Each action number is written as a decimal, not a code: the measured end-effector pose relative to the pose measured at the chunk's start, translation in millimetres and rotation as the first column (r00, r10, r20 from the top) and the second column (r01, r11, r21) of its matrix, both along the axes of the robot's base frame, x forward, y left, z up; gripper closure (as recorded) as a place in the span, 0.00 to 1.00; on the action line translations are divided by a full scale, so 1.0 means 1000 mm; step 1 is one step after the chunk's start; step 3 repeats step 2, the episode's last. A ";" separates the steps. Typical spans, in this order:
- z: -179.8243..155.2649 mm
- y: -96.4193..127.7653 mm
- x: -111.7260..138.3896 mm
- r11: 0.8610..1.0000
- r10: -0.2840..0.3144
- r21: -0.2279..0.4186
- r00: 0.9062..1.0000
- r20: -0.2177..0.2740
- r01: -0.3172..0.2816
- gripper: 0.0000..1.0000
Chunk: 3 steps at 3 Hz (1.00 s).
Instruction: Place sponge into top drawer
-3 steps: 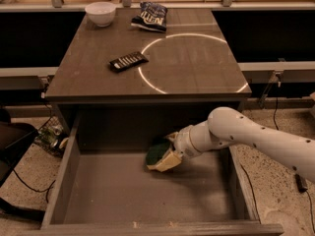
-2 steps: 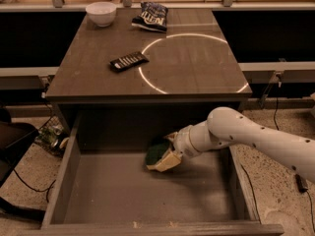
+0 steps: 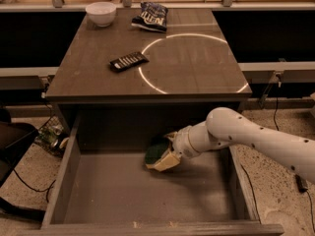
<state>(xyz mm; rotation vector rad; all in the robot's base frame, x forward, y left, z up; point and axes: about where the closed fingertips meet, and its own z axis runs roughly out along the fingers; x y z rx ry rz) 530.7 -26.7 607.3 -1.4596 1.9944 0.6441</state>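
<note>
Camera view: the gripper (image 3: 167,150), jaws releasing the sponge (image 3: 156,154), sits inside the open top drawer (image 3: 63,181), at one o'clock from its centre, under the table (image 3: 192,68).

Robotics lab: cables (image 3: 22,185) trail over speckled floor (image 3: 275,195) by a cabinet (image 3: 187,77); the gripper (image 3: 168,156) releases a sponge (image 3: 157,154) inside its drawer (image 3: 61,181).

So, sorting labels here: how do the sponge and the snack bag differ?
The sponge is green and pale yellow, the snack bag blue. The sponge is tilted inside the open top drawer at the gripper; the snack bag lies on the cabinet top. Both are small.
</note>
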 end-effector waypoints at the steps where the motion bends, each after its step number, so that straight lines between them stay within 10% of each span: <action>1: -0.001 0.001 -0.001 1.000 0.003 0.000 1.000 -0.002 -0.003 0.00; 3: -0.001 0.001 -0.001 1.000 0.003 0.000 1.000 -0.002 -0.003 0.00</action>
